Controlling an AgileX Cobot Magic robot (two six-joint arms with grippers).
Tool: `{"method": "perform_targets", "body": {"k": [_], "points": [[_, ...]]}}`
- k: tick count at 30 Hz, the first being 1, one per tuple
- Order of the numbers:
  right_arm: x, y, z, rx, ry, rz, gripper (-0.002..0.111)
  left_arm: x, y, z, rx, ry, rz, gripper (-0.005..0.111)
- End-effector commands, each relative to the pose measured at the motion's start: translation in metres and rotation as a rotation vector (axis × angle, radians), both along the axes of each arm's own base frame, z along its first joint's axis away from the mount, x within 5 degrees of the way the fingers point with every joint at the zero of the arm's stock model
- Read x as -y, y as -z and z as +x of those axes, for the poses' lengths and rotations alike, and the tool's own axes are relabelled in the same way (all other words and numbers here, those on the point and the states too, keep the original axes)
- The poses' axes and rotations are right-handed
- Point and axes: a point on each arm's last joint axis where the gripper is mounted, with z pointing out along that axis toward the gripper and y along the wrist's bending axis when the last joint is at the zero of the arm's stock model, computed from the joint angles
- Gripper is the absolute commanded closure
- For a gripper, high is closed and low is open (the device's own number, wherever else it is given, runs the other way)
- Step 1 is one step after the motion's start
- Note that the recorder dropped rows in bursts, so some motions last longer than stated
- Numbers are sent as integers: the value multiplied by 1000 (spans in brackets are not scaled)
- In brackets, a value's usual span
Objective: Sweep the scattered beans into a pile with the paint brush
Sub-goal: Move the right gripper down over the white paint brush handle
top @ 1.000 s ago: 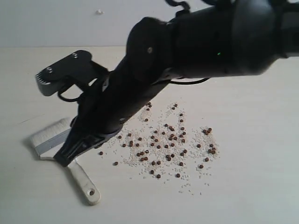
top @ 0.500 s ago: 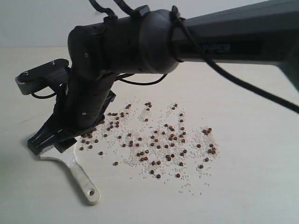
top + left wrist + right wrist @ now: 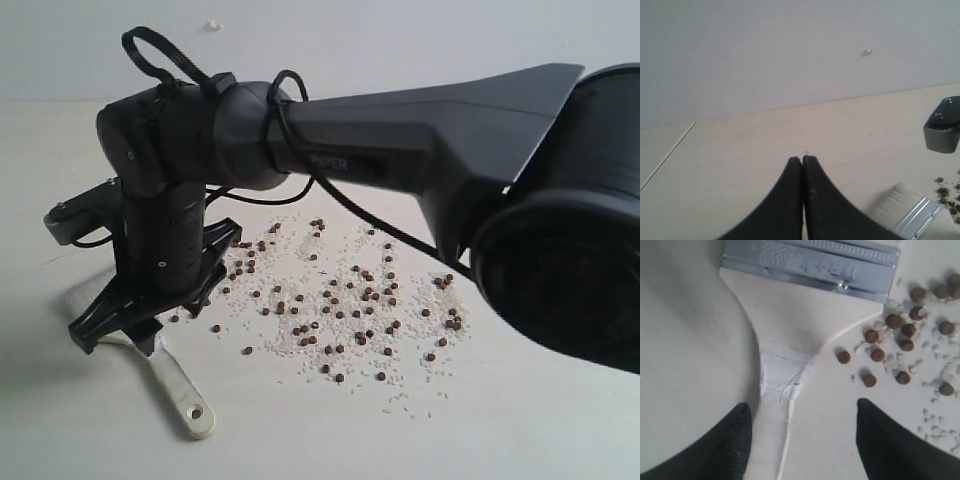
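Note:
The paint brush (image 3: 178, 378) lies flat on the pale table at the left, its holed handle end pointing toward the front. My right gripper (image 3: 115, 335) reaches across and hangs open just over the brush near its ferrule, hiding most of the head. In the right wrist view the wooden handle (image 3: 785, 340) runs between the spread fingers of my right gripper (image 3: 802, 407), closer to one finger, with nothing gripped. The beans (image 3: 340, 310) lie scattered among white grains right of the brush; a few beans (image 3: 900, 335) sit beside the handle. My left gripper (image 3: 803, 159) is shut and empty.
The left wrist view shows the brush bristles (image 3: 892, 202), some beans (image 3: 945, 192) and the right arm's grey wrist camera (image 3: 942, 131). The right arm's thick black links (image 3: 400, 160) span the scene above the beans. A pale wall (image 3: 320, 40) bounds the table's far edge.
The right arm has swung left and turned more upright, bringing its open gripper down over the brush near the ferrule. Brush and beans lie where they were.

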Motion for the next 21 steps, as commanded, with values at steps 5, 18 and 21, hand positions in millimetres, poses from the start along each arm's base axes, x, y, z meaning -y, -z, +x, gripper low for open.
{"method": "perform_targets", "body": {"k": [5, 18, 21], "points": [[-20, 0, -8, 65, -16, 2, 46, 0, -1, 0, 9, 0, -8, 107], [-21, 23, -8, 36, 1, -34, 46, 0, -1, 0, 9, 0, -8, 107], [-21, 24, -8, 35, 1, -35, 46, 0, -1, 0, 9, 0, -8, 107]]}}
